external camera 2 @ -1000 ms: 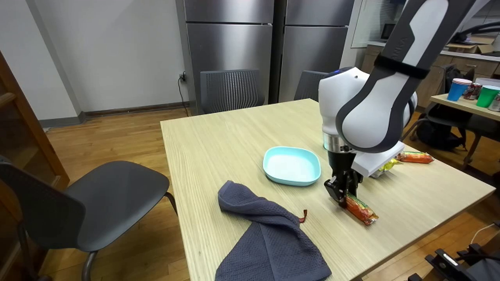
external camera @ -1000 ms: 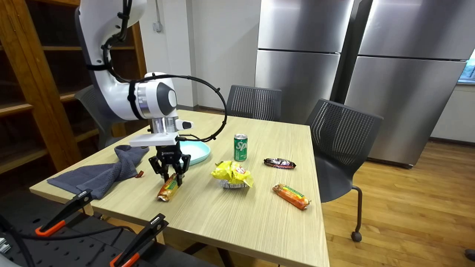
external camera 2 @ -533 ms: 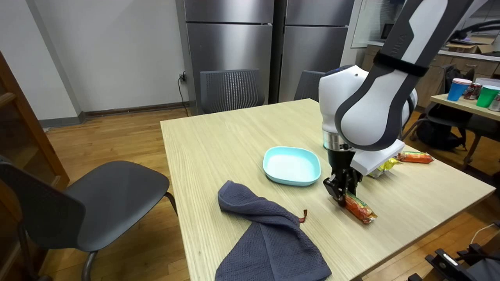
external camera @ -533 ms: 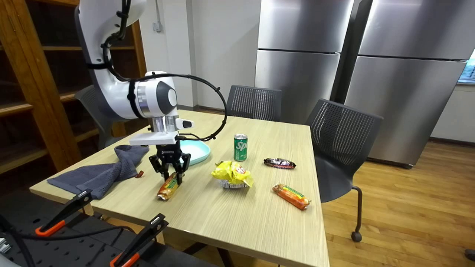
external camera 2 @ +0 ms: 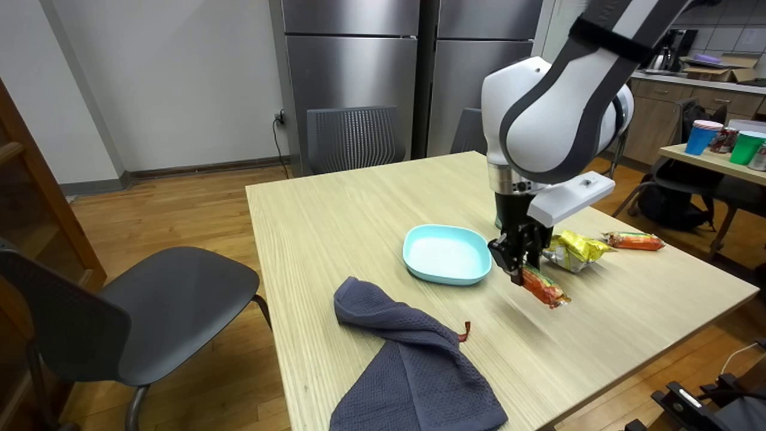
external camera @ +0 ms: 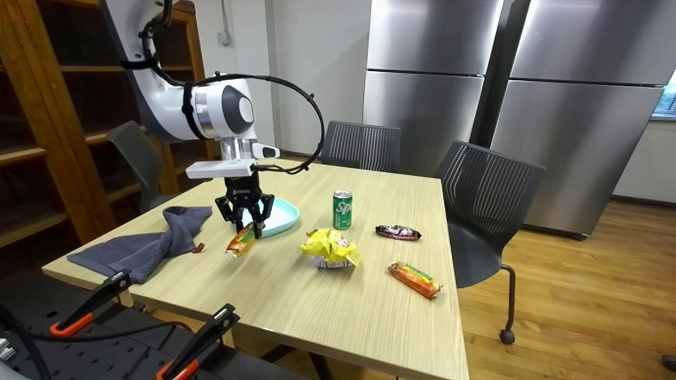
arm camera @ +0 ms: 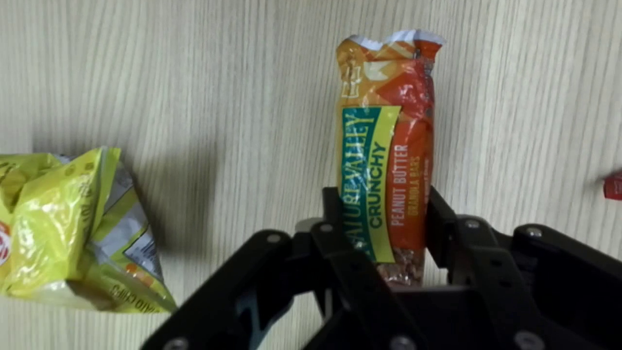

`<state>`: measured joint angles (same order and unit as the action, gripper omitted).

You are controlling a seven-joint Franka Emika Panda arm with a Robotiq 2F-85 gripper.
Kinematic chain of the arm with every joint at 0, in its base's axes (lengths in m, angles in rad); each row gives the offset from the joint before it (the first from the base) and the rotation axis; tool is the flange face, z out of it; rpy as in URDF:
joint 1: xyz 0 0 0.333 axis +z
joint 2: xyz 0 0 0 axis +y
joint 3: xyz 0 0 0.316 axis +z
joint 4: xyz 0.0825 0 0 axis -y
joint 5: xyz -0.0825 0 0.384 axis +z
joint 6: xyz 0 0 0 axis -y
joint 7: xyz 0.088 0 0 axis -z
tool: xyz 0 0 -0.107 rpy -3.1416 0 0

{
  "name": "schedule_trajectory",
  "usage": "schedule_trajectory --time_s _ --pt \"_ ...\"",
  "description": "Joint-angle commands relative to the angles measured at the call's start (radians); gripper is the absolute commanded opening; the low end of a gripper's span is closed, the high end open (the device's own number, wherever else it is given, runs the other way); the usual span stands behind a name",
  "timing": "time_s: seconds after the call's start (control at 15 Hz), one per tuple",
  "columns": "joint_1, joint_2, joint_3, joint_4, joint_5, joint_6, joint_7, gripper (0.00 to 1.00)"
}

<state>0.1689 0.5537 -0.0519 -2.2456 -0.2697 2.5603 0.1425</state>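
Granola bar (arm camera: 386, 150), gripped by half-parted fingers (arm camera: 440, 228), above the table (external camera 2: 323, 221)

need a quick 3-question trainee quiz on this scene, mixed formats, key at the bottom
1. Multiple choice: the gripper is closed on: A) the green can; B) a granola bar; C) the grey towel.
2. True or false: the granola bar hangs clear of the table.
3. Open: in the wrist view, which other snack shows on the left of the picture?

Key: 1. B. 2. True. 3. The yellow chip bag.
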Motion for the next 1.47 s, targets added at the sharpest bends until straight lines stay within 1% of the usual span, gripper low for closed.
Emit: schedule_trajectory --time_s 0.0,0.2,0.47,0.73,0.93,1.13,1.4 --pt "0.0 -0.03 0.022 0.085 0.021 -0.123 -0.028 0.17" --pt "-0.002 -0.005 0.039 0.182 0.027 -0.181 -0.032 0.17" --pt "0.013 0.058 0.046 0.318 -0.001 -0.224 -0.042 0.17" --pt "0.056 0.133 0.035 0.43 -0.11 -0.28 -0.119 0.17" --pt "0.077 0.186 0.041 0.488 -0.173 -0.296 -0.18 0.17" --pt "0.1 0.227 0.042 0.518 -0.219 -0.289 -0.222 0.17" --pt "0.103 0.276 0.05 0.555 -0.231 -0.28 -0.276 0.17"
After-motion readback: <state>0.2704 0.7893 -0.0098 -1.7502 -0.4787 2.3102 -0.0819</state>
